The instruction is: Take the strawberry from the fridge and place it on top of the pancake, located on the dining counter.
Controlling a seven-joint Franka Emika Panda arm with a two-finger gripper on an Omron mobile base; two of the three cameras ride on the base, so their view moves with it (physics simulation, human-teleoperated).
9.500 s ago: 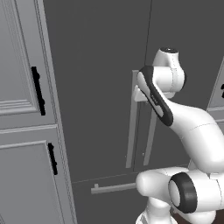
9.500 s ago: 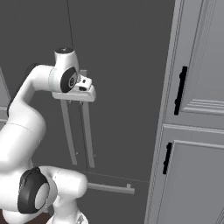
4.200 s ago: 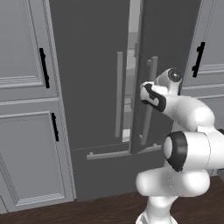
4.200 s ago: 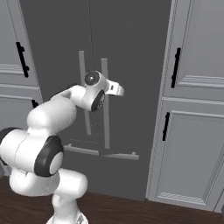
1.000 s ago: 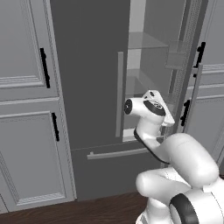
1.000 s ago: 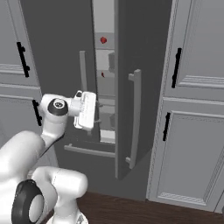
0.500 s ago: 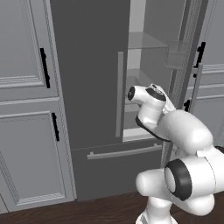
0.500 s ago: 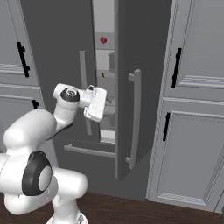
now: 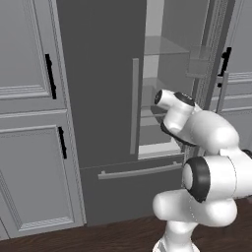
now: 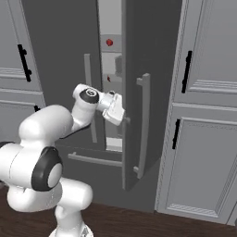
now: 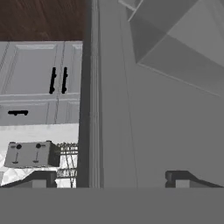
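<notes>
Flat, even rendered light with soft, faint shadows, no glare; all views slightly coarse and blurry.

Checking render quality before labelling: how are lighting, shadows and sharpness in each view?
Left base view: flat even light, fridge interior paler, no glare. Right base view: soft, slightly blurry; strawberry a small red blob. Hand view: rolled sideways, door edge crisp, pincer tips dark at the bottom.

Base cameras flank the fridge (image 9: 103,98) (shared); hand camera close.
</notes>
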